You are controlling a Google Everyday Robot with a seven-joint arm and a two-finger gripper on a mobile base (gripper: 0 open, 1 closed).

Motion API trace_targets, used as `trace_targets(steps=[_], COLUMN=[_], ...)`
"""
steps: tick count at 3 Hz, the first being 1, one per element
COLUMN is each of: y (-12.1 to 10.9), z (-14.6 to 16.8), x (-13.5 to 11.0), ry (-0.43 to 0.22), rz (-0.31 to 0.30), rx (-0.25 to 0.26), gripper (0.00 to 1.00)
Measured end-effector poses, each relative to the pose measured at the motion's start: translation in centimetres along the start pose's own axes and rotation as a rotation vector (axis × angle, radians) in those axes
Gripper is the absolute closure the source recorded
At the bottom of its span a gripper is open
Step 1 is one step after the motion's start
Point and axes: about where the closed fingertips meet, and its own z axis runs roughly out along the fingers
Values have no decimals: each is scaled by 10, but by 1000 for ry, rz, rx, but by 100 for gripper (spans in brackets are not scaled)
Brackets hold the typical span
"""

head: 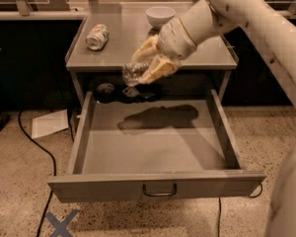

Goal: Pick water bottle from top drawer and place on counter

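Observation:
My gripper (144, 64) is shut on the water bottle (132, 75), a small clear crinkled bottle, and holds it in the air level with the front edge of the counter (153, 53). The bottle hangs tilted from the cream-coloured fingers (158, 69), above the back of the open top drawer (153, 142). The drawer is pulled fully out, its floor bare, with the arm's shadow across the back of it. Its dark wire handle (159, 190) shows on the front panel.
A crushed silver-green can (97, 36) lies at the counter's left. A white bowl (160, 16) stands at the counter's back. Dark objects (106, 90) sit in the recess behind the drawer. A cable and a sheet of paper (49, 123) lie on the floor at left.

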Motion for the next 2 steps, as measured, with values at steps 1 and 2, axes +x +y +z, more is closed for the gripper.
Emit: trace_targets(steps=[1,2], y=[-40,-84], z=[-1,-1], x=[3,11], ry=[31,111], rz=[-59,-96], rx=[-11,15], gripper=[100,100])
